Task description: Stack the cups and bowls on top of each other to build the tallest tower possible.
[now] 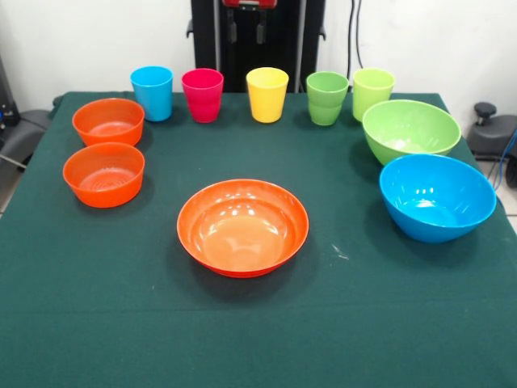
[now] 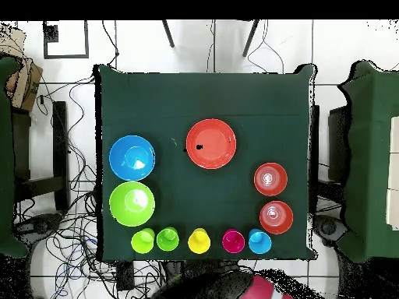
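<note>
Surveying the desk [image 1: 97, 323], nothing is stacked yet: the tower is not begun, and every piece stands on the green cloth on its own.

The wide orange bowl [image 1: 242, 227] sits upright near the middle of the desk, apart from everything else; it looks the natural base. Two small orange bowls [image 1: 108, 121] [image 1: 103, 174] stand one behind the other at one side. At the opposite side the large lime green bowl [image 1: 411, 130] and the large blue bowl [image 1: 437, 196] sit close together.

Along the robot's edge runs a row of cups: sky blue cup [image 1: 153, 92], pink cup [image 1: 202, 94], yellow cup [image 1: 267, 94], a green cup [image 1: 327, 98] and a lighter green cup [image 1: 372, 92]. All stand mouth up.

The gripper [image 1: 245, 31] shows only as two dark tips at the top edge, drawn back above the row and holding nothing; it is open.

All stacking remains to be done.
</note>
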`<move>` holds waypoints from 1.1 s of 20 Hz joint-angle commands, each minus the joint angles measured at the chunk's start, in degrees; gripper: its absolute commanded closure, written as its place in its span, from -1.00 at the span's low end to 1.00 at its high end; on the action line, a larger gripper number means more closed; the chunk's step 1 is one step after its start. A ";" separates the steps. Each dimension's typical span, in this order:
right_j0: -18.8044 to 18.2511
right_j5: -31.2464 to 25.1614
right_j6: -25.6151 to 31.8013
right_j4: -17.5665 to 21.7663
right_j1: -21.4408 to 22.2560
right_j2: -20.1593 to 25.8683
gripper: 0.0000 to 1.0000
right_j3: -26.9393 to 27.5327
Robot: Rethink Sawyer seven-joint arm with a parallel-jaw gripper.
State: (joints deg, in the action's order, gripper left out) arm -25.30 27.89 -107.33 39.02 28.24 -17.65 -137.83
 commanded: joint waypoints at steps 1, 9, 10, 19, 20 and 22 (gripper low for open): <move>2.68 11.21 -6.38 -0.82 -13.07 -0.41 -1.00 7.11; 0.99 1.69 -6.87 -0.60 -5.39 4.83 -1.00 7.11; 0.77 1.13 -6.87 -0.63 -4.99 5.08 -1.00 7.19; -0.64 -0.75 -6.67 -0.85 -4.83 6.45 -1.00 9.46; -0.67 -0.79 -6.66 -0.90 -4.75 6.32 -1.00 9.32; -0.41 -0.59 -6.60 -1.22 -4.60 5.79 -1.00 9.08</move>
State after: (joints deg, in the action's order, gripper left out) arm -25.10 35.69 -107.33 38.96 24.79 -18.30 -136.79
